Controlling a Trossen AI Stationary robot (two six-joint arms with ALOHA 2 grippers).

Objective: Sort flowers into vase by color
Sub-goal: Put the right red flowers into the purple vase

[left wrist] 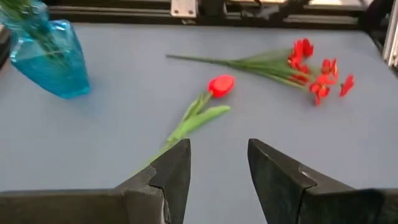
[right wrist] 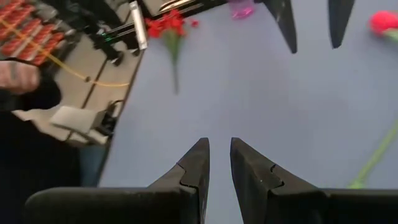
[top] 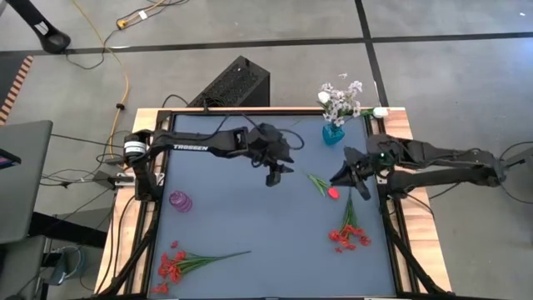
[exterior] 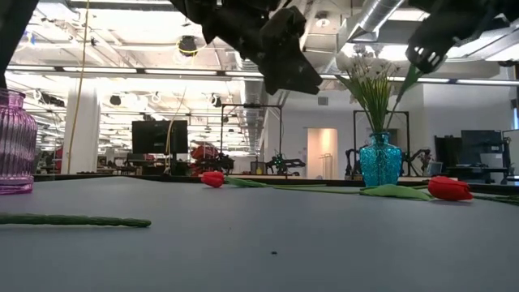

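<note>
High view: both hands open, empty; red tulip [top: 332, 192] between them; blue vase [top: 333, 133], purple vase [top: 181, 201] apart.

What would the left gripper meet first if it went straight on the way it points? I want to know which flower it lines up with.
Probably the red tulip: the left gripper, fingers open, points along its stem toward the bud. The red blossom cluster lies farther off to one side. Depth is unclear.

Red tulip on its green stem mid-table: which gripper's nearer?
Right. The right gripper sits just beside the red tulip, toward the table's right edge; the left gripper hangs farther off on its other side.
</note>
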